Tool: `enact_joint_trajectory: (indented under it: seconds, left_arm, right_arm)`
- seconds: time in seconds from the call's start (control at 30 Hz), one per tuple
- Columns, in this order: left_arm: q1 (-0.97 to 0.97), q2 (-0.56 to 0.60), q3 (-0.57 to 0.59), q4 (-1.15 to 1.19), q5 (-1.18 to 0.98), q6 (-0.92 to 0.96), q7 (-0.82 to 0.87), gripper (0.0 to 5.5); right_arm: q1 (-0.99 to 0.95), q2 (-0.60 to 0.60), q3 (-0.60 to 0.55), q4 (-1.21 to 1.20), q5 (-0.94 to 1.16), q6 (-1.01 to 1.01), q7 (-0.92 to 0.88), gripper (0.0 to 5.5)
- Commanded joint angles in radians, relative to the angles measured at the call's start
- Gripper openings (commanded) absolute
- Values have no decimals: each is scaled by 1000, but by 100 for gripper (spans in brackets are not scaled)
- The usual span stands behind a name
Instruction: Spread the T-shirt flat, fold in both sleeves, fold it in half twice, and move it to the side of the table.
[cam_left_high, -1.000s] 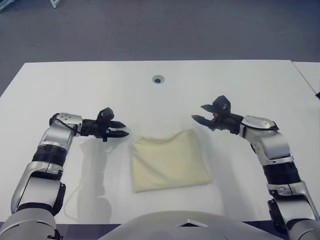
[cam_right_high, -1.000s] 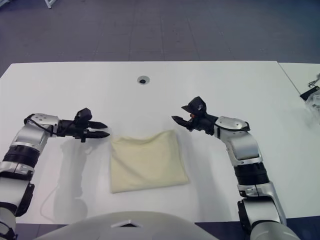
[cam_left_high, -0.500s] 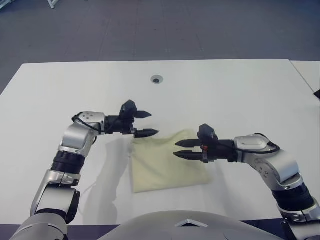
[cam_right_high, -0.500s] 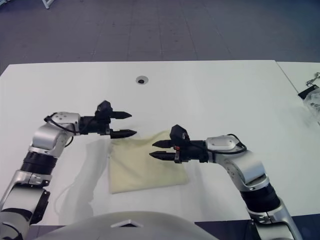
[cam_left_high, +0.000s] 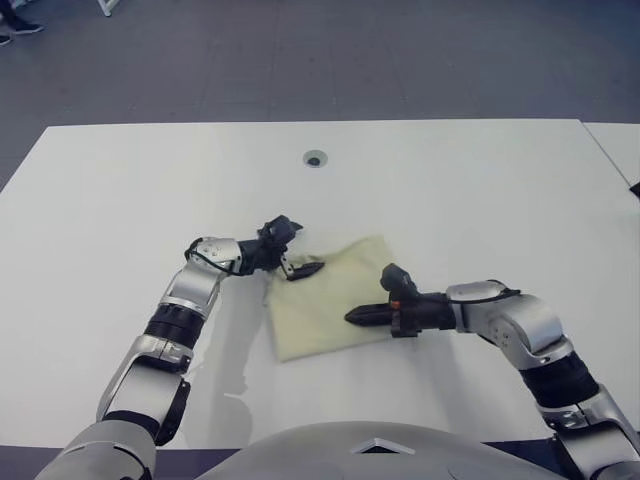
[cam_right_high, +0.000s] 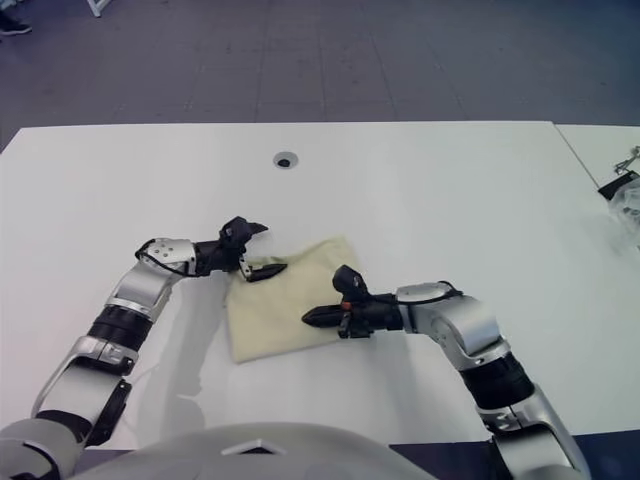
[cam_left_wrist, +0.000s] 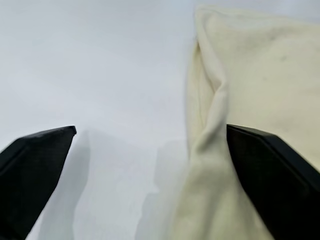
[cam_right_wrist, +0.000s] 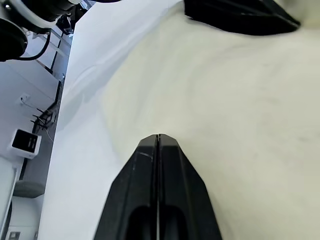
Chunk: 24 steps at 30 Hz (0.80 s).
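The T-shirt (cam_left_high: 330, 290) is a cream folded square lying on the white table (cam_left_high: 480, 180), a little nearer the front edge. My left gripper (cam_left_high: 298, 250) is open at the shirt's far left corner; in the left wrist view the bunched folded edge (cam_left_wrist: 210, 115) lies between its black fingers (cam_left_wrist: 35, 170). My right gripper (cam_left_high: 352, 317) is shut, fingertips together, pointing left and resting on top of the shirt near its front edge. The right wrist view has the closed fingertips (cam_right_wrist: 158, 145) lying on the cloth (cam_right_wrist: 240, 100).
A small round hole (cam_left_high: 315, 158) sits in the table toward the back middle. A clear object (cam_right_high: 625, 195) lies past the table's right edge. Bare tabletop stretches on both sides of the shirt.
My left gripper slid right onto the shirt's far left corner. My right gripper closed and dropped lower onto the cloth. The shirt shifted slightly away and turned.
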<state>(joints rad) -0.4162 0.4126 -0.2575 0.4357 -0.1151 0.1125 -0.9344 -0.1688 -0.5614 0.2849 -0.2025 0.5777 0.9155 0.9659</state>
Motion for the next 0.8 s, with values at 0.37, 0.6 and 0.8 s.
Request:
enact_joint_trajectory:
  seconds: [0.37,0.6,0.8]
  left_arm:
    - [-50,27,46,114,49,-17,4,540]
    - [-113,35,143,176,29,-128,86,540]
    - [-263,33,366,41,-138,-52,228,540]
  right_arm:
    - [-182,96,-10,226,-53,-18,-65,106]
    - [-232,111,15,401,-163,-37,-130,205]
    - [-269,148,-208,655,-181,-67,-364,280]
